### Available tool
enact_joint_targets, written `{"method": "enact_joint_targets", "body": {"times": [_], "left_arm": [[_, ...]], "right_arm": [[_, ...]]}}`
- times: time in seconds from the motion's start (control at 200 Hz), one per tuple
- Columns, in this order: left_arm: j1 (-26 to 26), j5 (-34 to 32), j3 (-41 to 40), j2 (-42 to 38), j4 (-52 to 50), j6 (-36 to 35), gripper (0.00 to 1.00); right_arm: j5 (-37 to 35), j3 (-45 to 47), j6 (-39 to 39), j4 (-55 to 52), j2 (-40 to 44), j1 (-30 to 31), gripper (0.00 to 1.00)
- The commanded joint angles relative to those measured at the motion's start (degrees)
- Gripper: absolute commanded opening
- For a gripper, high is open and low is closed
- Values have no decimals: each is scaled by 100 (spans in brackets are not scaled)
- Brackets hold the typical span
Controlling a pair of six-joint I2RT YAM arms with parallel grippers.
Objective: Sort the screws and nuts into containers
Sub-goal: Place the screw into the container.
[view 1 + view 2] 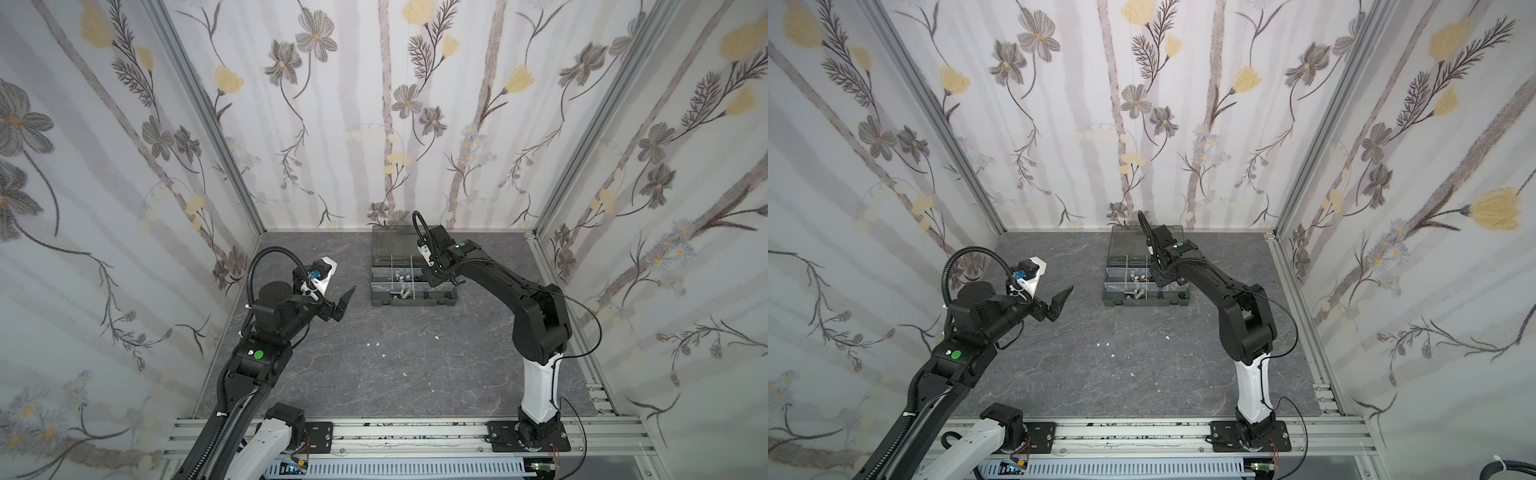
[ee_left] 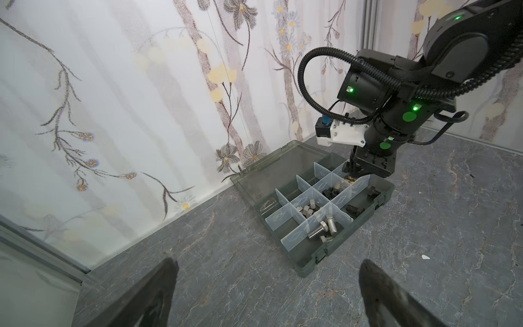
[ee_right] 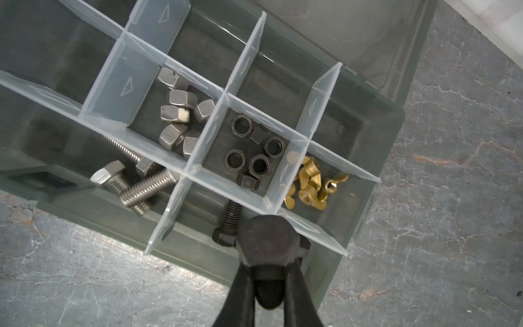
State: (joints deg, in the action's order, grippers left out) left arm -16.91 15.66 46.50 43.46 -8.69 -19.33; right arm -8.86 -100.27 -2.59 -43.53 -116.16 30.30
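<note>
Noted organizer case (image 1: 411,302) open on the surface (image 1: 374,374); left hand (image 1: 345,305) spread wide, well apart from it. Right hand (image 3: 268,263) nearer, clamped on 1 black hex bolt (image 3: 268,240), long axis seemingly pointing down, just above the front compartment (image 3: 198,218) with 2 lying black bolts (image 3: 226,223).

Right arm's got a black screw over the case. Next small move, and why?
Probably shift the right gripper slightly toward the loose black screws, then open. It is shut on the held black screw, whose head hangs over a divider rather than squarely over that compartment, so a drop now might land on the wrong side.
</note>
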Motion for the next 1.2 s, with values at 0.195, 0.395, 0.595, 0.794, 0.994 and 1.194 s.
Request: {"method": "enact_joint_targets", "body": {"times": [0.195,0.395,0.595,0.794,0.994,1.194], "left_arm": [[3,-20,-21,48,219,-44,100],[3,-9,-40,2,232,-36,100],[-2,2,-46,4,236,-31,100],[1,7,-36,30,236,-28,100],[-2,14,-27,37,236,-30,100],[3,1,-27,21,231,-44,100]], "right_arm": [[284,263,-38,-39,-33,-1,4],[429,665,27,98,34,-2,5],[377,771,62,134,-32,-7,4],[327,772,41,124,-90,-6,8],[269,759,23,112,-35,-7,22],[239,610,3,8,-48,-5,37]]}}
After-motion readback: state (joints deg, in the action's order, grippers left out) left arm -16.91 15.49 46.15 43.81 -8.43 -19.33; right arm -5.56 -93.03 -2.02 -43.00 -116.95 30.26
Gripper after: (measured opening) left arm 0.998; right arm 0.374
